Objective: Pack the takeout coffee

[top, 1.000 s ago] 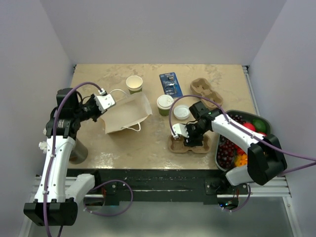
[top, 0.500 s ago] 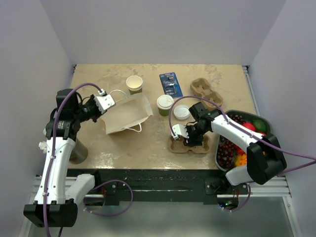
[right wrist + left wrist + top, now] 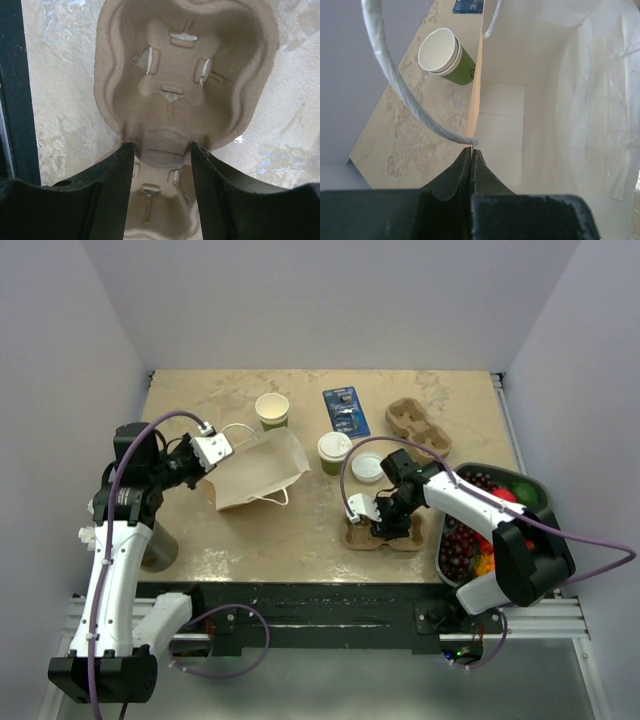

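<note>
- Takeout coffee (image 3: 334, 451): green cup with its white lid on, upright on the table (image 3: 300, 530) near the middle. Nothing holds it.
- It stands between the white paper bag (image 3: 262, 472) on its left and a loose white lid (image 3: 367, 467) just beside it on its right.
- Left gripper (image 3: 208, 468): jaws closed on the rim of the white paper bag (image 3: 545, 100) beside a handle. The bag stands upright and its mouth is held open.
- Lidless green cup (image 3: 272, 410) is upright behind the bag.
- Right gripper (image 3: 385, 525): low over the cup carrier (image 3: 355, 535) at the table's near edge. Jaws apart, one either side of the carrier's narrow middle. Contact with the pulp: cannot tell.
- Second carrier (image 3: 418, 423) is at the back right and a blue packet (image 3: 346, 411) lies beside it.
</note>
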Robot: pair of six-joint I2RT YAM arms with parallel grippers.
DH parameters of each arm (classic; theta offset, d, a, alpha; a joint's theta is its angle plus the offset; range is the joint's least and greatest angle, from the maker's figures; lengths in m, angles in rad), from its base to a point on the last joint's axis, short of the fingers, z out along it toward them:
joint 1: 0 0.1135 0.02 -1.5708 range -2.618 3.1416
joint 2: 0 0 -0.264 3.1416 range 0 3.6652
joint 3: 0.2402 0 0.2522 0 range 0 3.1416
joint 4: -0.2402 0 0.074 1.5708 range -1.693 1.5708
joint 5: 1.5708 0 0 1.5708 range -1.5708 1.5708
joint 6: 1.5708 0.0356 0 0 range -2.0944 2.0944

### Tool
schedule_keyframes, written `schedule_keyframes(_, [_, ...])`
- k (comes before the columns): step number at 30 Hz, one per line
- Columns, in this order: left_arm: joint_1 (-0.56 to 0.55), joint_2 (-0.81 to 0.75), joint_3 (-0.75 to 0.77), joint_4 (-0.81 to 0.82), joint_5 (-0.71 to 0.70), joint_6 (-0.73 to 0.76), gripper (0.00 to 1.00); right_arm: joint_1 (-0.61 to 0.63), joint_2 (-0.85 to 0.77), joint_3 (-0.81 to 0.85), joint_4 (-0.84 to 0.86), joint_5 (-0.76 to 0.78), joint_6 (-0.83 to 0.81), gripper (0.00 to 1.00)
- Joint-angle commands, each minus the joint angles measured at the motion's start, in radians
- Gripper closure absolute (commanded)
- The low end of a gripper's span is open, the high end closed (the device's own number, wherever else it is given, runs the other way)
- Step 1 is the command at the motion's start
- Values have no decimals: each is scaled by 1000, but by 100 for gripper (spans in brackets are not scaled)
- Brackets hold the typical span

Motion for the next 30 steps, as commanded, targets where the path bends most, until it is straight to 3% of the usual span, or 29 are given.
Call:
schedule_keyframes(1, [-3,-16,-11,30,7,-20,100,-5,20,11,19,-8,13,48])
schedule_keyframes(6, [-5,-5,3,36,13,-34,100,-4,20,-1,33,-19,28,57])
schedule_keyframes(10, [-5,4,18,39,19,-42,100,-5,2,12,7,-31,39,75])
schedule_keyframes(15, [-5,13,41,38,23,-63,100,-4,-64,72,-86,-56,73,89])
schedule_keyframes(16, [-3,13,44,38,26,-66,100,-4,-81,95,-100,-62,77,100])
schedule_keyframes(23, [-3,-5,72,15,43,-48,100,-4,-210,222,-172,-117,140,100])
schedule_keyframes(26, [-3,-16,83,-4,66,-42,100,-5,-263,317,-95,-156,257,100])
schedule_keyframes(30, [-3,-28,96,-28,115,-39,100,-4,-319,419,153,-232,511,100])
